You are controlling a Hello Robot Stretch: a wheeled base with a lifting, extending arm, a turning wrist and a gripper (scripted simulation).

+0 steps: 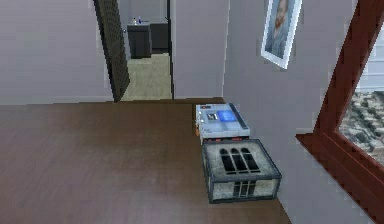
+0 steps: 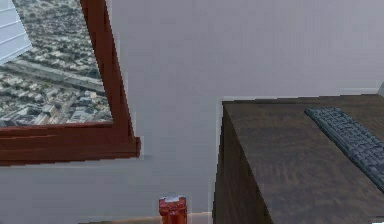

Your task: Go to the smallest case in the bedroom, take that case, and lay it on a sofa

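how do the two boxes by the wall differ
The nearer box is dark grey with black slots on top; the farther box has a white and blue top. The nearer box looks larger than the farther box. Both are rectangular and lie next to each other.

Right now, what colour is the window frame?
The window frame is reddish-brown, clearest in the arm side view.

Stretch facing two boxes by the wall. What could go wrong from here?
1. The grey slotted box and the white-and-blue box lie close together; the wrong one might get taken.
2. Both hug the wall near the window, so the base may scrape it driving in.
3. On the arm side, the dark cabinet and the small red thing beside it could be struck in a turn.
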